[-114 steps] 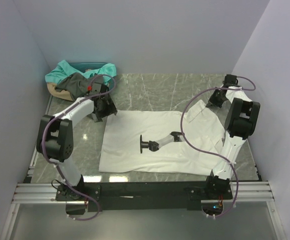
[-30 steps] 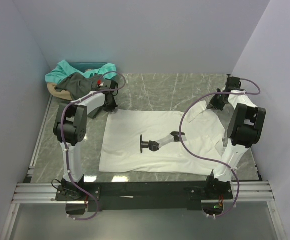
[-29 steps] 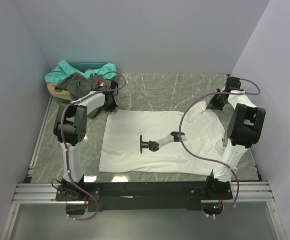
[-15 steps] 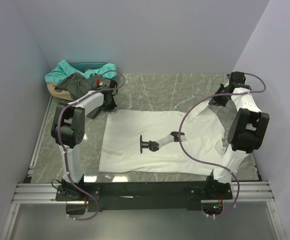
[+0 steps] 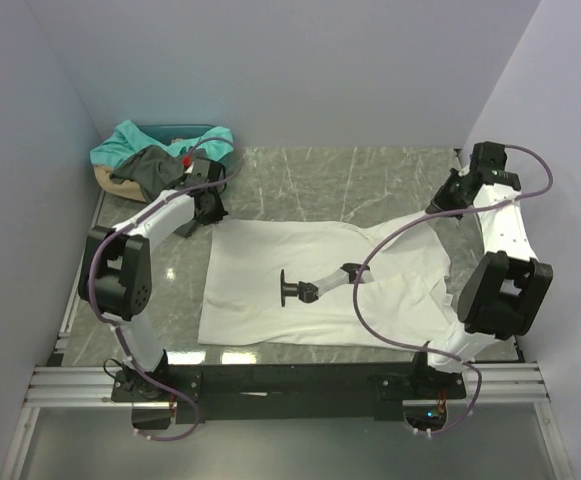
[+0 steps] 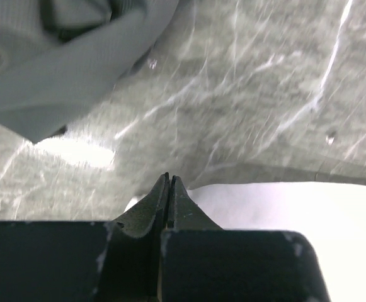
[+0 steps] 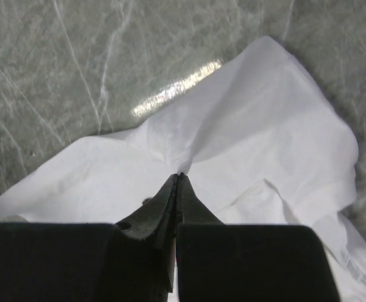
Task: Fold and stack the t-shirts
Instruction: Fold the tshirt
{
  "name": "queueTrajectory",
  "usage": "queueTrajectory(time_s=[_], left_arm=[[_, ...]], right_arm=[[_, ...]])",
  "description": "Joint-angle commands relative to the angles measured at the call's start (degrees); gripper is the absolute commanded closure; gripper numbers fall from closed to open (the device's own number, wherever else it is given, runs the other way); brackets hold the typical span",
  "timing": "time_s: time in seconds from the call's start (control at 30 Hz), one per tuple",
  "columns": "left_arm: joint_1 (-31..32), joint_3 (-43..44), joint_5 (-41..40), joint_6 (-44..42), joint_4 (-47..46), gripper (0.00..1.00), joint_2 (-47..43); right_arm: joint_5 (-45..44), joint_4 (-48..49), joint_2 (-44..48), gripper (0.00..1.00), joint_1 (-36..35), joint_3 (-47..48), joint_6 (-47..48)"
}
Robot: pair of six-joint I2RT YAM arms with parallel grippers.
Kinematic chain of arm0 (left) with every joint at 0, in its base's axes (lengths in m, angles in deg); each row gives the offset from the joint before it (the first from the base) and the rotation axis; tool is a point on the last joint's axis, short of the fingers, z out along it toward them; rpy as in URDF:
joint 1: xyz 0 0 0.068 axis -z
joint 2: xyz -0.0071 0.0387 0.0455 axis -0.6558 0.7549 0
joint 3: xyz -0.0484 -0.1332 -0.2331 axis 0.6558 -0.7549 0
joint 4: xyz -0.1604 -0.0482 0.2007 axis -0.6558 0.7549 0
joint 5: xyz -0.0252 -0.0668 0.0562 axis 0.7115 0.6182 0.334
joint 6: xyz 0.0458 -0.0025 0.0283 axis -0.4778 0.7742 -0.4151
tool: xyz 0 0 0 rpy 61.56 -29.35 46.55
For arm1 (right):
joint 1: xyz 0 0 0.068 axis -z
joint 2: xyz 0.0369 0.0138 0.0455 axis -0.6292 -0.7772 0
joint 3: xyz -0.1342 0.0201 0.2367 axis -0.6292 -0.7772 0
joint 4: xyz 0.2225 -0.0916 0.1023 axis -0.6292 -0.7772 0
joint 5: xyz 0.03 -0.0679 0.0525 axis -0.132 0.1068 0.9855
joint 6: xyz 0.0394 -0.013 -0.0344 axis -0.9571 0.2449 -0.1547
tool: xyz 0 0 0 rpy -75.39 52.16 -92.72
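Note:
A large white t-shirt [image 5: 270,290] lies spread on the marble table. My right gripper [image 5: 448,200] is shut on a fold of this shirt [image 7: 264,126] at the far right. The cloth rises to its tips [image 7: 179,177] in a peak. My left gripper [image 5: 210,207] is shut at the shirt's far left corner. Its tips [image 6: 170,178] show over bare marble, with the white edge [image 6: 283,207] beside and under the fingers. No cloth shows between them. A dark grey t-shirt [image 5: 150,168] and a teal one [image 5: 135,140] lie heaped at the far left.
The heaped shirts sit in a tan basket [image 5: 103,180] in the far left corner, and dark grey cloth [image 6: 63,69] from it hangs close to my left gripper. Pale walls close in the table on the left, far and right sides. A black rail [image 5: 290,380] runs along the near edge.
The right gripper has moved up and to the far right with the cloth, drawing the shirt's right side taut. The left arm's elbow swung left and its gripper shifted slightly left.

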Motion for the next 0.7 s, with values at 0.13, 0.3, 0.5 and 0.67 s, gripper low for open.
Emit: queueTrajectory(time_s=[0.13,0.3,0.5,0.67], left_arm=[[0.3,-5.5,1.7,-1.1,-3.3,0.99,-7.8],[0.3,-8.5,3.1,-0.8,-3.4,0.99,-11.8],[0.3,-11.8,3.9,0.1,-2.1,0.99,-16.4],[0.3,-15.9,4.6,0.9,-1.4,0.99,-20.8]], right_arm=[[-0.8,-9.9,12.0,1.00,0.1,-3.9,-0.7],[-0.5,-13.8,18.8,1.00,0.1,-6.2,-1.5],[0.4,-17.9,26.9,1.00,0.1,-10.8,-3.0],[-1.9,-21.4,31.5,1.00,0.1,-13.3,-2.7]])
